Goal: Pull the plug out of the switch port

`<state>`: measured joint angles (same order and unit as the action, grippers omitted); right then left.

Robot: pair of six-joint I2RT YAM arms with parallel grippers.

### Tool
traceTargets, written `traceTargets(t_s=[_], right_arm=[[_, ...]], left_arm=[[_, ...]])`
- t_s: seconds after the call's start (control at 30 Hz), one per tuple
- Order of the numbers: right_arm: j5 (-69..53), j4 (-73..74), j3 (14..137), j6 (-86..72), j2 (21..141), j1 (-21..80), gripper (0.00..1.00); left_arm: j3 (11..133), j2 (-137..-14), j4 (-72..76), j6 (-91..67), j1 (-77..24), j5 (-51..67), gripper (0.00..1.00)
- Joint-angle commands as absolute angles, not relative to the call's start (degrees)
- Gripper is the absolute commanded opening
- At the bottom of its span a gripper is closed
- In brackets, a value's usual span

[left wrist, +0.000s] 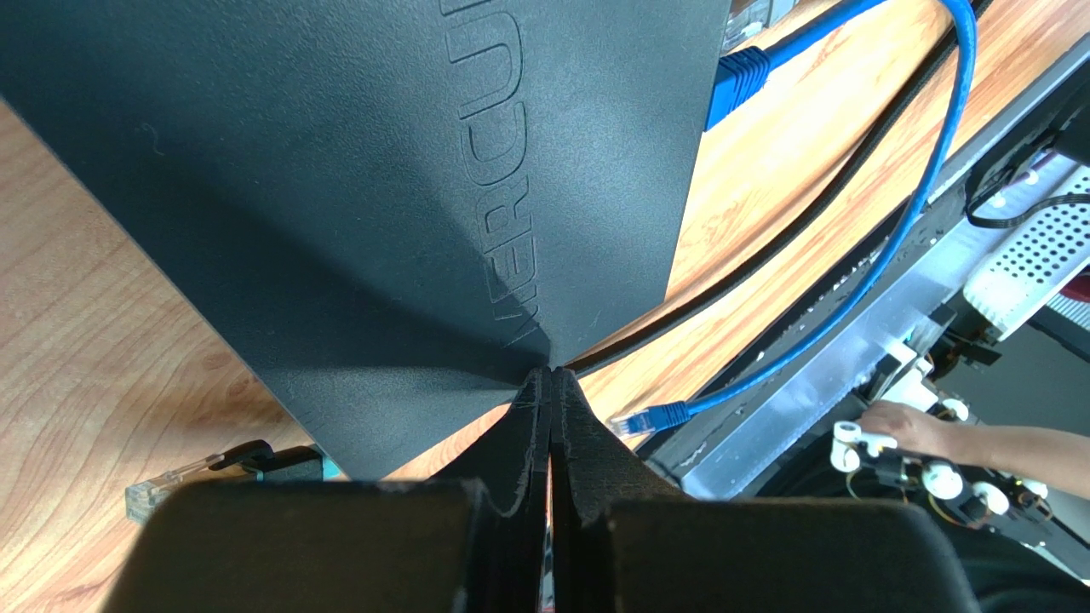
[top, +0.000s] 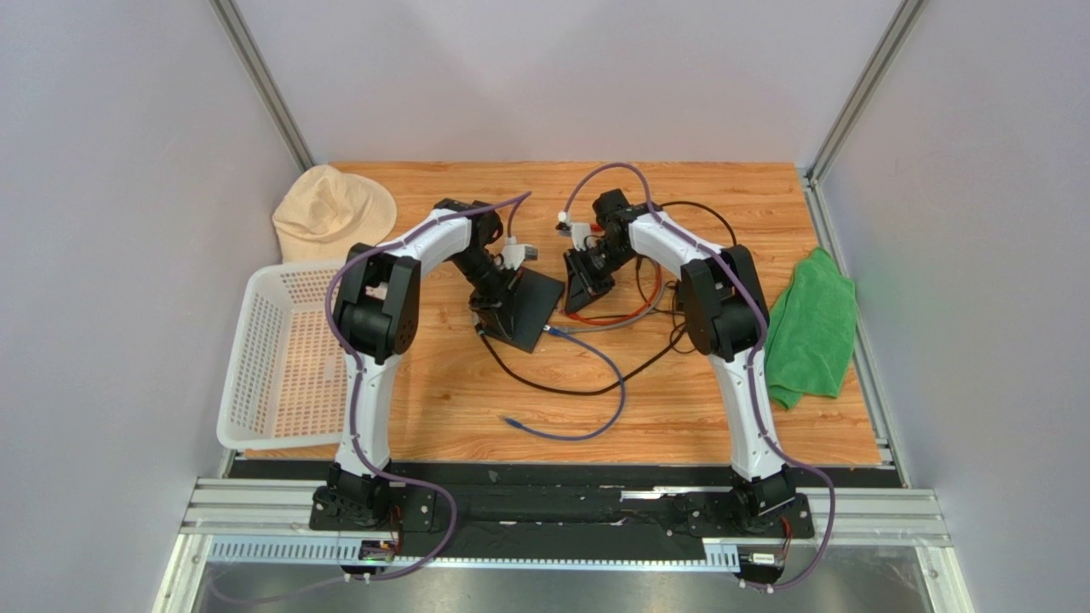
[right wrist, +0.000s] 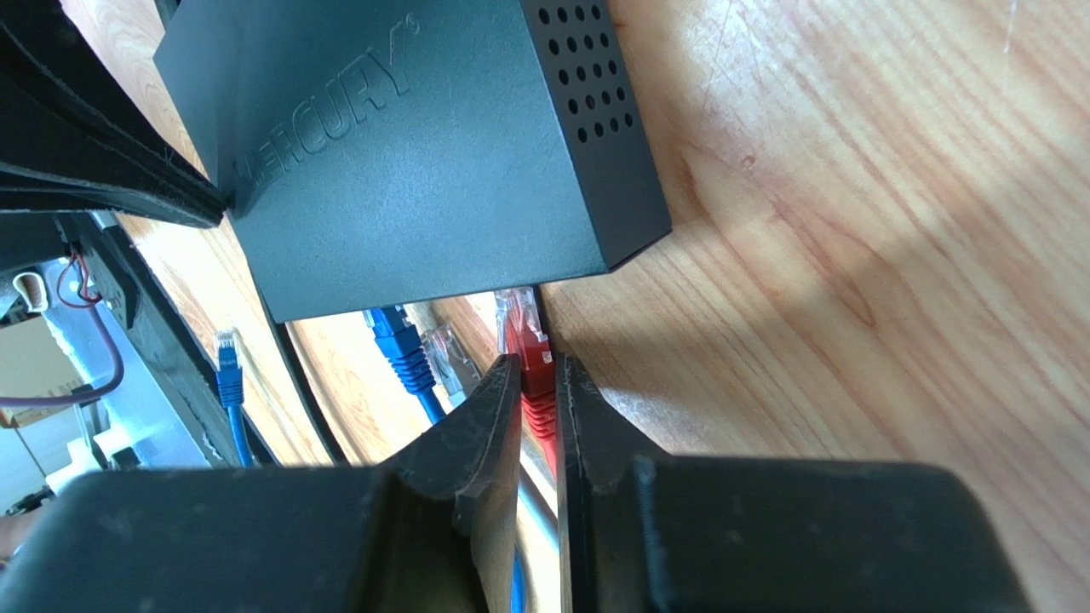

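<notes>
Port side of switch box (right wrist: 410, 141) was crowded: blue plug (right wrist: 399, 342), clear plug (right wrist: 450, 351) and red plug (right wrist: 529, 345) sat just beside each other, with right gripper (right wrist: 539, 367) pinched on the red one. Closed left gripper (left wrist: 552, 377) sat at the box edge. Loops of black cable (left wrist: 793, 230) and blue cable (top: 612, 383) crossed the near table (right wrist: 832, 256). Bare wood lay beyond the box.

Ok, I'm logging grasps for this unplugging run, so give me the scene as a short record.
switch: black box on wooden table
left gripper: shut, tips against switch edge
right gripper: shut on red plug beside switch edge
blue plug: at switch edge, apparently seated
blue cable's far end: loose on table
</notes>
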<state>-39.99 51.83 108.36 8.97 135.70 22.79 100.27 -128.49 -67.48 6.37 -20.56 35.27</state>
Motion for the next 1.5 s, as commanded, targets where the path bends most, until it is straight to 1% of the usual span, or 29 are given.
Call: traceTargets(t_s=[0.0,0.2,0.43,0.5,0.53,0.6,0.63,0.7,0.83,0.93,1.0,1.03,1.07,1.1,1.17,1.23,1.27,1.3,1.33,1.4,1.43,1.47], right_arm=[[-33.3,57.1,107.4,12.4,137.7,22.3,0.0],[-32.1,57.1,109.9,13.0,133.8,21.0,0.0],[-29.3,57.7,113.1,16.7,130.4,14.5,0.0],[-28.3,58.8,116.0,18.9,131.5,12.9,0.0],[-27.2,61.1,120.5,19.8,132.3,11.2,0.0],[-25.6,63.6,125.4,22.0,135.7,9.9,0.0],[-23.1,65.4,130.0,24.2,136.7,8.7,0.0],[-19.9,65.9,133.4,25.7,139.3,7.7,0.0],[-13.7,62.9,135.5,28.6,140.3,6.7,0.0],[-14.1,60.8,133.7,28.6,139.0,6.7,0.01],[-15.5,60.3,131.4,27.5,137.8,6.8,0.1],[-16.2,60.3,130.6,27.1,137.5,6.8,0.17],[-16.7,60.5,129.1,26.2,136.8,6.8,0.35],[-16.9,60.4,128.5,25.4,136.3,6.9,0.4],[-17.3,60.3,127.7,23.8,134.6,7.0,0.48],[-22.0,60.5,126.5,22.2,132.8,6.9,0.51],[-24.5,60.6,125.5,22.3,130.5,7.1,0.55],[-30.0,60.7,121.9,23.5,129.1,7.6,0.57],[-32.1,60.6,119.4,24.8,127.7,8.0,0.58],[-34.7,58.9,112.8,30.2,122.7,10.4,0.59],[-34.9,57.7,105.7,32.3,120.8,11.3,0.59],[-34.8,55.9,101.3,34.3,116.8,12.3,0.59]], left_arm=[[99.8,-132.4,-61.6,8.2,-21.3,27.2,0.0],[99.9,-132.5,-61.7,8.2,-21.3,27.1,0.0],[100.1,-132.6,-61.8,8.2,-21.3,27.1,0.0],[100.2,-132.6,-61.8,8.2,-21.3,27.1,0.0],[100.2,-132.6,-61.8,8.2,-21.3,27.1,0.0],[100.2,-132.7,-61.8,8.0,-21.3,27.2,0.0],[100.4,-132.7,-61.8,8.1,-21.3,27.1,0.0],[100.5,-132.8,-61.8,8.1,-21.3,27.2,0.0],[100.8,-132.9,-61.7,8.1,-21.3,27.2,0.0],[100.9,-133.1,-61.8,8.1,-21.3,27.4,0.0],[101.0,-133.1,-61.8,8.0,-21.3,27.5,0.0],[101.1,-133.2,-61.8,8.0,-21.3,27.5,0.0],[101.1,-133.2,-61.8,8.1,-21.3,27.6,0.0],[101.1,-133.1,-61.8,8.0,-21.3,27.8,0.0],[101.2,-133.2,-61.8,8.1,-21.3,27.8,0.0],[101.2,-133.2,-61.8,8.0,-21.3,28.0,0.0],[101.2,-133.2,-61.7,8.1,-21.3,28.0,0.0],[101.2,-133.2,-61.7,8.1,-21.3,28.1,0.0],[101.3,-133.2,-61.6,8.0,-21.3,28.2,0.0],[101.6,-133.3,-61.9,8.3,-21.3,29.1,0.0],[101.6,-133.5,-62.0,8.8,-21.3,29.8,0.02],[101.9,-133.6,-62.1,9.0,-21.3,30.3,0.03]])
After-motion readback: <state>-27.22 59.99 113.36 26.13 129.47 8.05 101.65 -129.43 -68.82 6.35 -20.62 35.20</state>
